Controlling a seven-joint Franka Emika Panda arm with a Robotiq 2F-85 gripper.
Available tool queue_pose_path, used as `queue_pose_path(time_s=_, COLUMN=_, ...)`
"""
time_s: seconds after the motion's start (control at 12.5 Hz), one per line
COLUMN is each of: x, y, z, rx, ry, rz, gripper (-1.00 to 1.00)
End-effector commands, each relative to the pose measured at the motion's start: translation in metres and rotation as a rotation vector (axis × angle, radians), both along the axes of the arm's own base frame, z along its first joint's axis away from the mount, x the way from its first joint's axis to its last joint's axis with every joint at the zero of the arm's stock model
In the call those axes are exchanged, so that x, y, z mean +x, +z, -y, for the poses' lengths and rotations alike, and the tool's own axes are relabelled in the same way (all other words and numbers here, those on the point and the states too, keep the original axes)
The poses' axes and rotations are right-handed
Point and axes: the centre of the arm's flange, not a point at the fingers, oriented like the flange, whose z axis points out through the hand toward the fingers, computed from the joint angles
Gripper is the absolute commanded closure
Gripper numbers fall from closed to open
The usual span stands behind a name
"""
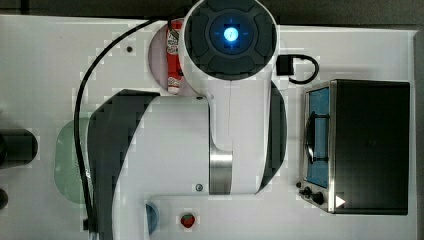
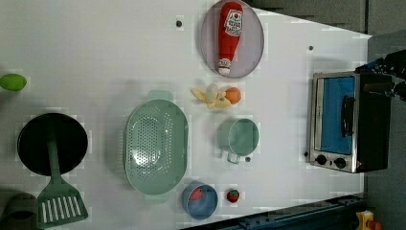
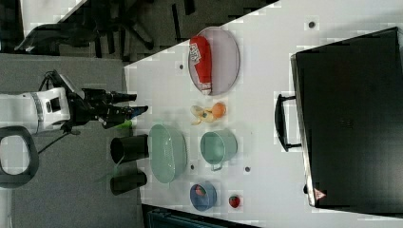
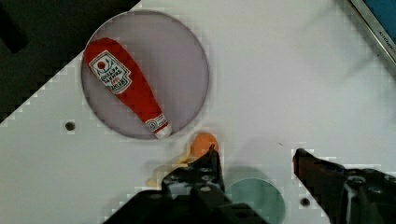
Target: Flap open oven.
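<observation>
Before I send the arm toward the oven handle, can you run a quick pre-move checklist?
1. Oven door shut, blue glass flush in its frame: ok.
2. Door handle free, nothing hanging on it: ok.
3. Gripper open and holding nothing: ok.
4. Table directly in front of the door bare; green cup stands apart: ok.
5. Gripper at the handle: not ok, it hangs above the cup and plate.
6. Door hinge side: cannot tell.

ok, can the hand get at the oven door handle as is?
Probably yes. The hand is open and empty above the table, and the oven door's handle faces the open table, nothing in front.
</observation>
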Motion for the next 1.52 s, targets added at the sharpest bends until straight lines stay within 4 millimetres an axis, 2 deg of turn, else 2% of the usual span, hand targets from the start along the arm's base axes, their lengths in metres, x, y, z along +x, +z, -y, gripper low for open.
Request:
queue_pose_path(time_s=0.08, x=-0.141, y=0.07, z=0.048, rx=-0.002, ry=-0.088, rz=-0.073, gripper=-0.59)
queue_pose_path(time_s=0.24, x=-0.141, y=0.07, z=0.048, rx=-0.002, ry=-0.088, rz=-0.073, gripper=-1.0)
queue_pose_path(time_s=0.4, x=-0.141, y=0.07, z=0.048, rx=-0.002, ry=-0.087, rz=-0.073, gripper=-1.0)
queue_pose_path(time_s=0.48, x=-0.141, y=0.071, z=0.048, rx=-0.002, ry=-0.087, rz=-0.073, gripper=-0.89)
queue_pose_path(time_s=0.8, x=-0.141, y=0.069, z=0.053, rx=0.0, ry=-0.097, rz=-0.077, gripper=0.08)
queue_pose_path(time_s=0.96, x=-0.14, y=0.065, z=0.063, rx=0.006, ry=-0.116, rz=-0.082, gripper=0.55)
queue_pose_path(time_s=1.04, x=-0.138, y=0.061, z=0.071, rx=0.011, ry=-0.13, rz=-0.088, gripper=0.65)
queue_pose_path(time_s=1.2, x=-0.134, y=0.05, z=0.089, rx=0.026, ry=-0.102, rz=-0.109, gripper=0.65)
queue_pose_path(time_s=1.52, x=-0.12, y=0.014, z=0.138, rx=0.067, ry=0.167, rz=-0.122, gripper=0.65)
